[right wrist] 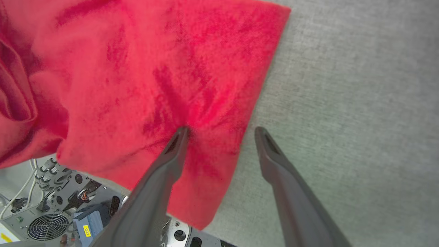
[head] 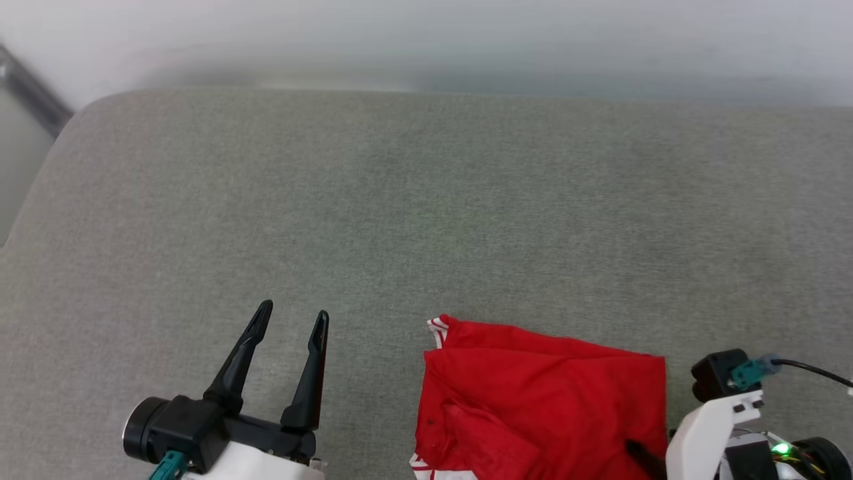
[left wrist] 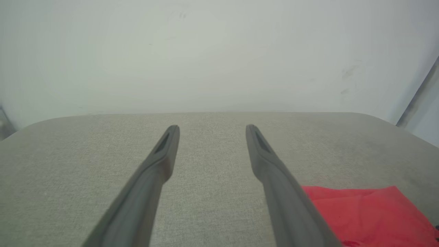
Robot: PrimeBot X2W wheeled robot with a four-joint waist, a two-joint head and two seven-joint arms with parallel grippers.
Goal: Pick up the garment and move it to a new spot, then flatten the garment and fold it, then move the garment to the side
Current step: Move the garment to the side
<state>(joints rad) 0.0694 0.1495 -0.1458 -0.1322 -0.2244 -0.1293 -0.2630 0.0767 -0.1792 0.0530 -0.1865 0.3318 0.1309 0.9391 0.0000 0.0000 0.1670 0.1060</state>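
- garment (head: 540, 393): red, w/ red-wht stripe trim (head: 436, 325) at its 10 o'clock corner
- padded surface (head: 426, 200): grey-beige, fine weave
- left gripper (head: 294, 310): blk fingers
- wall (head: 426, 40): off-wht

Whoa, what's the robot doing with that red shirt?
The robot is about to handle the red shirt, which lies rumpled at the near edge of a grey padded surface, partly hanging over it. Its right gripper is open at the shirt's side edge, one finger over the cloth and one over the grey, gripping nothing. Its left gripper is open and empty over bare surface beside the shirt.
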